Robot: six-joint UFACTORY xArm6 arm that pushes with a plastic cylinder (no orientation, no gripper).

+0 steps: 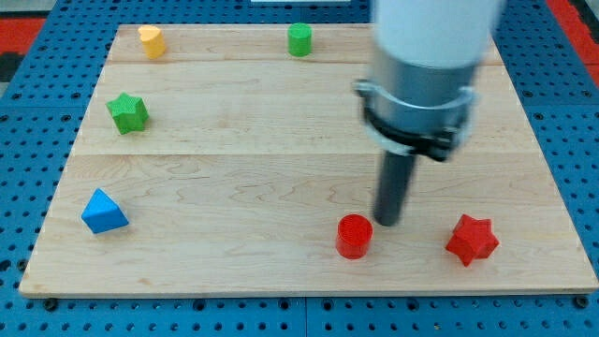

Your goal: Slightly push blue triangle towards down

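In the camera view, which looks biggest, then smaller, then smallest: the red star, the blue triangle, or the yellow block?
1. red star and blue triangle: too alike to rank.
2. yellow block: smallest, though it sits farther up the board, maybe farther away.

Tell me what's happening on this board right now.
An arm with a dark rod is meant to nudge the blue triangle slightly down. My tip sits far from it, beside the red cylinder, with the red star to the view's right. The triangle rests untouched at the board's lower left.
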